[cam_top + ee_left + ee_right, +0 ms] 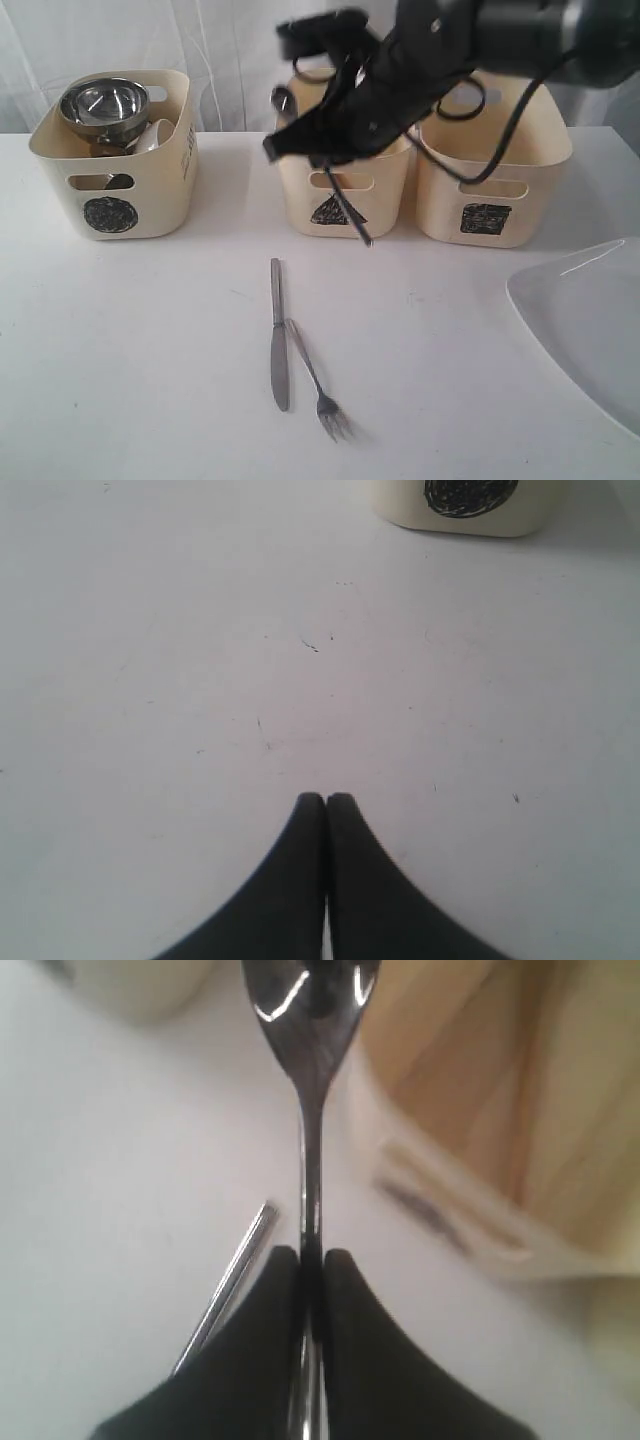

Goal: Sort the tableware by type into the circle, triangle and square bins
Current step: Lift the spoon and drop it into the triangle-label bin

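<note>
Right hand [311,1255]: clamped on spoon [312,1110] handle.
Left hand [326,798]: closed, holding nothing, above surface [200,680].
Knife [278,335]: on surface; fork [318,385] at its 4 o'clock.
Triangle bin [300,200]: 1 o'clock from knife.

Colours on the white tabletop [120,350]
The tabletop is plain white, with a few tiny dark specks. The three bins are pale cream, and each has a black scribbled mark on its front: the circle bin [150,190], the triangle bin [300,200] and the square bin [440,210]. The steel bowl [103,103] is shiny silver-grey, and the small bowl [155,135] is white. The knife [278,335] and the fork [318,385] are dull grey steel. The spoon [310,1050] is mirror-bright steel with white glints. The plate [590,320] is glossy white, almost the same tone as the tabletop. The left claw [326,800] and the right claw [312,1260] are matte black.
</note>
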You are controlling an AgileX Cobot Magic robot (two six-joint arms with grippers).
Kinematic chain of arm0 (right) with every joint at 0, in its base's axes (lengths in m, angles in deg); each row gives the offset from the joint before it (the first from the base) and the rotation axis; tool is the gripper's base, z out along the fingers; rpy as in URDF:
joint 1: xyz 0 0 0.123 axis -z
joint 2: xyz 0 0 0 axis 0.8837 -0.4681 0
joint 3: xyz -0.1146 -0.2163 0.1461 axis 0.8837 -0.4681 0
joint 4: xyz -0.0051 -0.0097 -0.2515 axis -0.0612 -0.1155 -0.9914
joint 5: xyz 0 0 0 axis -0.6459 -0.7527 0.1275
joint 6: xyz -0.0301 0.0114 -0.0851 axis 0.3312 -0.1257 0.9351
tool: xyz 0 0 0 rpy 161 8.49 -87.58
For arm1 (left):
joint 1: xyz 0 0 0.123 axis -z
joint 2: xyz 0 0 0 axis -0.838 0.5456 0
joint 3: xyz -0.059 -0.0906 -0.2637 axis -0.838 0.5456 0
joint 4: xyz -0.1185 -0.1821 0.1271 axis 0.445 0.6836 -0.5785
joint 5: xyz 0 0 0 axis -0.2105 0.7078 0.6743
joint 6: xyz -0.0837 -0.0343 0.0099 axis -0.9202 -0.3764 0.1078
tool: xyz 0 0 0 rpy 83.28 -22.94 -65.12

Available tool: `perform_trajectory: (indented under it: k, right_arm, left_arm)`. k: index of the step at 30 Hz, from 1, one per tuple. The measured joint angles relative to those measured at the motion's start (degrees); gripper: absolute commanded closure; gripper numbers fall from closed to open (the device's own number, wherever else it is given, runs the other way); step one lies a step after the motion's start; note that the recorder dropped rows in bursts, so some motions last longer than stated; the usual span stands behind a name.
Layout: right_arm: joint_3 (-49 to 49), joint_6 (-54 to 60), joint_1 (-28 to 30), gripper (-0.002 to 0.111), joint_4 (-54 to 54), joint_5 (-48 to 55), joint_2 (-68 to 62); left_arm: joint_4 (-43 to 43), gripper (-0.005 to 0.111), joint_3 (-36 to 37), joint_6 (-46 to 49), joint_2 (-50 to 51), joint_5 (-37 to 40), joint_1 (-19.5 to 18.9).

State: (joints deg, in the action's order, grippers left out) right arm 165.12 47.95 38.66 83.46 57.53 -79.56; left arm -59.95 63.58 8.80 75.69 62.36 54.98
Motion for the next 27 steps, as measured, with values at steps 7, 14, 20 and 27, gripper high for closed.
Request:
perform_trajectory:
  k: [7, 14, 20, 27]
  right_arm:
    - [0.45, 0.07, 8.62, 0.108, 5.64, -11.20, 3.17]
    - [0.45, 0.07, 10.62, 0.108, 11.46, -29.18, 0.44]
    - [0.45, 0.07, 10.62, 0.108, 12.02, -38.61, -4.86]
    - [0.45, -2.40, 10.62, 0.108, 12.02, -46.28, -9.86]
  left_arm:
    - [0.00, 0.107, 0.00, 0.00, 0.00, 0.00, 0.00]
    - [0.00, 0.107, 0.00, 0.00, 0.00, 0.00, 0.00]
    - [0.00, 0.107, 0.00, 0.00, 0.00, 0.00, 0.00]
    - [0.00, 0.107, 0.00, 0.00, 0.00, 0.00, 0.00]
